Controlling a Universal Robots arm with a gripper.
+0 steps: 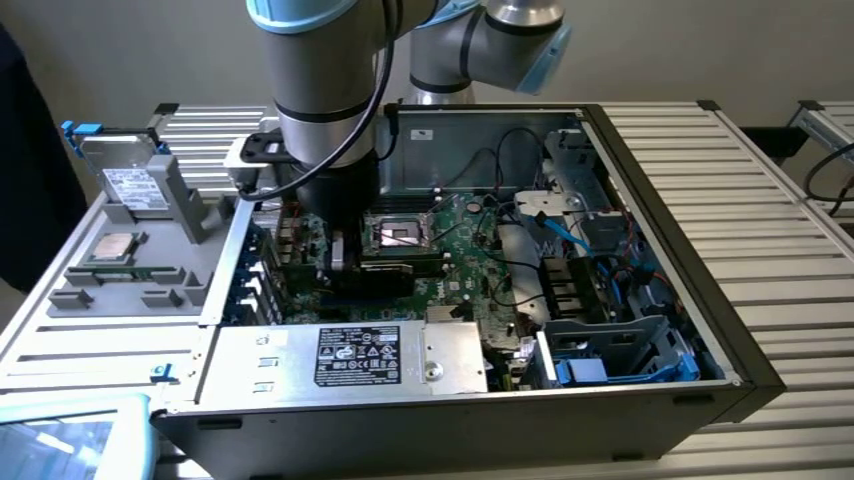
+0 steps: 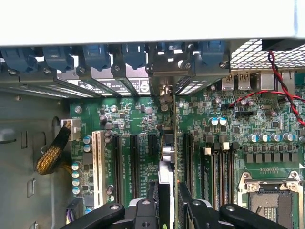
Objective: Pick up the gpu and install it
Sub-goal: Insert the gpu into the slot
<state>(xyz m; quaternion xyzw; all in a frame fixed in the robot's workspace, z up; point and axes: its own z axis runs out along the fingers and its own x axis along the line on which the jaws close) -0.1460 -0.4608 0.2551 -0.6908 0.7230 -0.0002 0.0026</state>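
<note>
**A:** Gripper [image 2: 167, 191] check: what is that black two-fingered claw doing?

**B:** It is clamped on the gpu [image 2: 165, 174], a thin flat card with a silver end bracket. The wrist view shows it edge-on, pinched between the two black fingers [image 2: 153, 191].

**A:** Where does the card sit?

**B:** Inside the open black-and-silver computer case [image 1: 467, 150]. It is upright over the green motherboard [image 2: 133, 119], among the long black expansion slots [image 2: 135, 164], with the white slot [image 2: 97, 162] off to one side. I cannot tell whether its lower edge touches a slot.

**A:** And the arm?

**B:** The grey arm with pale blue caps [image 1: 320, 90] reaches straight down into the case. It is just to the exterior view's left of the square processor socket [image 1: 400, 232].
</note>
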